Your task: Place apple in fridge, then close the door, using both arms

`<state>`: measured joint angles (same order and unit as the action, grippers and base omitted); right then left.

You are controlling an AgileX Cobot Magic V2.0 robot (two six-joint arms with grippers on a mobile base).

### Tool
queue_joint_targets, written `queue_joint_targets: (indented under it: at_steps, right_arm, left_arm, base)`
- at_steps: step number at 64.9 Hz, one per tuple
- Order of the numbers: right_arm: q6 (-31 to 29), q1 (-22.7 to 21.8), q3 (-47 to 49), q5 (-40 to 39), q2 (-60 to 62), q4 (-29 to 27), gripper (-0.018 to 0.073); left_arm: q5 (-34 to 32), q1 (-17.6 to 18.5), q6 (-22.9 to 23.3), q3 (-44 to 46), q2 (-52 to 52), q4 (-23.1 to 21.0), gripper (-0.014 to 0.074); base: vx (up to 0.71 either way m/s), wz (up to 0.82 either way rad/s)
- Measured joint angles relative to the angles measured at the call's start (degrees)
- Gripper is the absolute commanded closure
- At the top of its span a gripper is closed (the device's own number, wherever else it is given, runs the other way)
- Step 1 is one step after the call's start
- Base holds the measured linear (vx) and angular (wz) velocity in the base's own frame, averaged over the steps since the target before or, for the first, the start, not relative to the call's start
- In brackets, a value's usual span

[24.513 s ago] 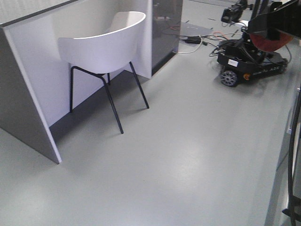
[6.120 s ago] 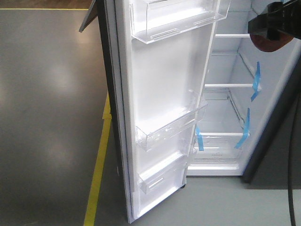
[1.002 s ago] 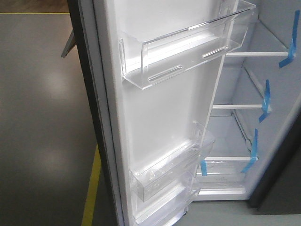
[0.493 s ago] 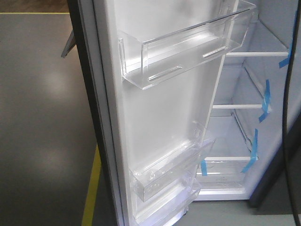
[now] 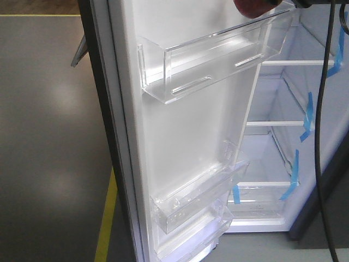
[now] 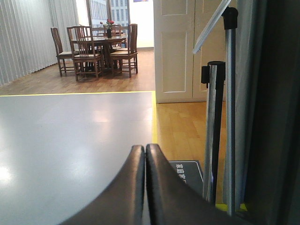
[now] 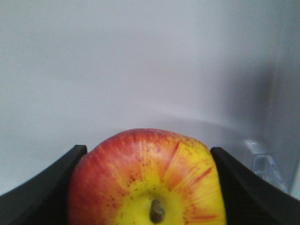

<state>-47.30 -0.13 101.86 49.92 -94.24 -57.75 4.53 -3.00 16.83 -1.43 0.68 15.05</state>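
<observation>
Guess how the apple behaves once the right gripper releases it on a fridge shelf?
Probably rolls: the apple is round and the shelf looks flat and smooth. Its smooth skin may slip against the black fingers. Seems firm; no visible denting where they press.

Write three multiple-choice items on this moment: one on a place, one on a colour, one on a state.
1. In the front view, the apple is:
A) at the top edge of the picture, over the upper door bin
B) on the floor
C) in the lowest bin
2. The tape strips inside the fridge are:
A) red
B) blue
C) green
3. The left gripper is:
A) wide open
B) shut on a bottle
C) shut, holding nothing
Answers: 1 A, the red shape shows over the bin's rim; 2 B, the strips by the shelves are blue; 3 C, its fingers meet with nothing between them.
</observation>
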Motion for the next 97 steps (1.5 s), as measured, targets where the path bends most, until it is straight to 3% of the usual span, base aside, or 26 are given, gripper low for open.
queue_joint_targets:
  at_steps: [11,31,41,54,63,74,82,97]
  right_arm:
    - [0.1,0.0,0.1,-0.3,0.0,0.0,-0.0039]
    - [0.1,0.0,0.2,-1.5,0.2,0.0,0.0038]
    - [0.1,0.0,0.2,-1.5,2.4,0.1,0.0210]
    - [0.1,0.0,0.3,-1.2,9.0,1.3,0.0577]
    - [0.3,0.0,0.3,1.4,13.8,4.4,0.0564]
    - [1.5,0.0,-4.3,2.6,20.6,7.6,0.0564]
    - [2.3,0.0,-13.4,0.0,27.4,10.0,0.0564]
    - [2.3,0.0,-34.9,-3.0,40.9,11.2,0.0564]
  left_arm:
    - [0.0,0.0,0.0,0.0,0.0,0.0,0.0602]
    - [0.0,0.0,0.0,0.0,0.0,0.0,0.0602]
    - [0.0,0.0,0.0,0.0,0.0,0.0,0.0602]
    - [0.0,0.0,0.0,0.0,0.0,0.0,0.0602]
    - [-1.3,0.0,0.0,0.0,0.0,-1.6,0.0602]
    - [-5.0,0.0,0.0,0.0,0.0,-10.2,0.0602]
    - [-6.2,0.0,0.0,0.0,0.0,-16.8,0.0602]
    - [-7.7,0.0,0.2,0.0,0.0,-19.3,0.0602]
  base:
    - [0.00,0.00]
    - [0.00,0.00]
    - [0.00,0.00]
    - [0.00,0.00]
    - [0.00,0.00]
    - [0.00,0.00]
    - [0.00,0.00]
    - [0.00,0.00]
